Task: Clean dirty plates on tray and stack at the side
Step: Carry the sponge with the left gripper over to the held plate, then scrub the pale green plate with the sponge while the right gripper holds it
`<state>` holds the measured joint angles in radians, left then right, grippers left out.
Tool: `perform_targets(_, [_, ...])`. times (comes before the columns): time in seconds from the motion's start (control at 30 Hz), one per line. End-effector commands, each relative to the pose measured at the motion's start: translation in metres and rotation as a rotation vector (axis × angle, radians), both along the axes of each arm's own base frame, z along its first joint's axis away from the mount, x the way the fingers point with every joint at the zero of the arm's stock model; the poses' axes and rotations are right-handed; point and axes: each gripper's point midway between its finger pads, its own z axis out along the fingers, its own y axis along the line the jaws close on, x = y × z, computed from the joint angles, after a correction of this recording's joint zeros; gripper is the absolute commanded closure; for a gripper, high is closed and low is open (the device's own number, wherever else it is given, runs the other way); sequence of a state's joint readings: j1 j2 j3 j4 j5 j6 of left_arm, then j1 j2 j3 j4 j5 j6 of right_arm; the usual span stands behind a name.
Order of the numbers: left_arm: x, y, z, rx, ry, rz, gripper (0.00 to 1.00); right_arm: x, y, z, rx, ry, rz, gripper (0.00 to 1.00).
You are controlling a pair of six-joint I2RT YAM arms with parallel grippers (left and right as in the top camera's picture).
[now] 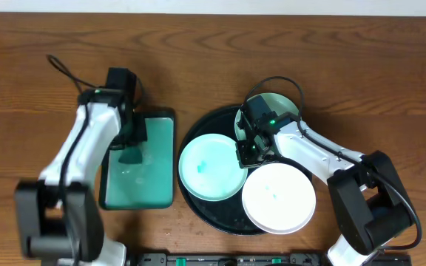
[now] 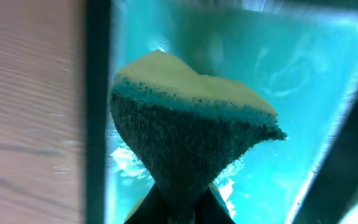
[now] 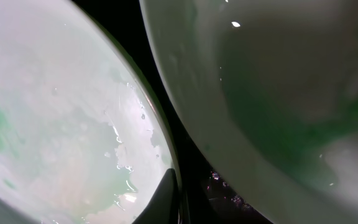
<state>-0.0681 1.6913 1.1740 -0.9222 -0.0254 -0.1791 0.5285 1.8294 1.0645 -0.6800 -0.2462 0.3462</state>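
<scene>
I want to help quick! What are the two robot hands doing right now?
Left gripper: closed on the sponge.
Right gripper: closed, by the plates; holding one or not, cannot tell.

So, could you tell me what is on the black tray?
Three plates: a smeared mint plate at left, a white plate front right, a second mint plate behind, partly covered by the right arm. Anything beneath them is hidden.

Three plates [image 1: 211, 168] crowd the tray [image 1: 220, 216], leaving only slim black gaps between them, while bare desk [image 1: 213, 44] lies open across the frame's top.
</scene>
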Motion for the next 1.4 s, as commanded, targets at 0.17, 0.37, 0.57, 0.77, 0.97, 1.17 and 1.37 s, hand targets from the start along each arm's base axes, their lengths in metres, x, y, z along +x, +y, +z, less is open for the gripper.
perform_targets(0.17, [0.002,-0.019,0.015,-0.118,-0.043,-0.031,0.93,-0.011,-0.005,-0.008,-0.028,0.020,0.036,0.99])
perform_targets(0.37, [-0.009,-0.027,0.052,-0.174,-0.121,-0.038,0.93,-0.011,-0.005,-0.008,-0.027,0.020,0.036,0.99])
perform_targets(0.57, [-0.022,-0.064,0.061,-0.338,-0.095,-0.077,0.93,-0.011,-0.005,-0.008,-0.027,0.018,0.047,0.99])
perform_targets(0.77, [-0.020,-0.107,0.048,-0.348,-0.070,-0.171,0.93,-0.013,-0.006,-0.008,-0.031,0.025,0.046,0.99])
perform_targets(0.97, [-0.021,-0.150,0.005,-0.337,0.016,-0.258,0.93,-0.014,-0.007,-0.008,-0.035,0.032,0.046,0.99])
perform_targets(1.17, [-0.028,-0.162,-0.050,-0.281,0.140,-0.266,0.93,-0.015,-0.008,-0.008,-0.037,0.035,0.046,0.99])
perform_targets(1.37, [-0.043,-0.175,-0.091,-0.269,0.240,-0.282,0.93,-0.016,-0.008,-0.008,-0.039,0.038,0.046,0.99])
